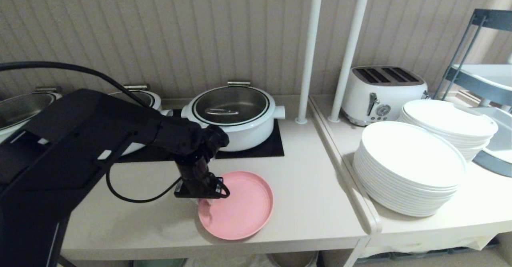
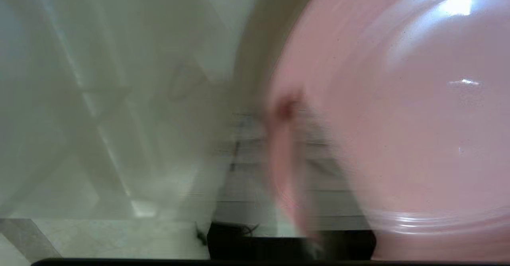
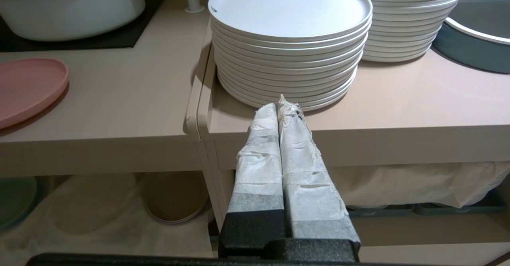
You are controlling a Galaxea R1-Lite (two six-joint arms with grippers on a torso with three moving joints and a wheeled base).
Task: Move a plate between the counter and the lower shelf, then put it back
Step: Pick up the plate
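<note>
Plate (image 1: 240, 207) rests near the counter (image 1: 312, 203) front edge, left gripper (image 1: 205, 197) straddling its rim for lifting, grip closure not discernible

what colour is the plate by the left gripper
Pink plate, matte and plain; clearest in the head view.

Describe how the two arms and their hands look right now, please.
The left arm is boxy matte black, with a loose black cable looping to its wrist. The right hand has two long fingers wrapped in wrinkled white tape over a black base.
</note>
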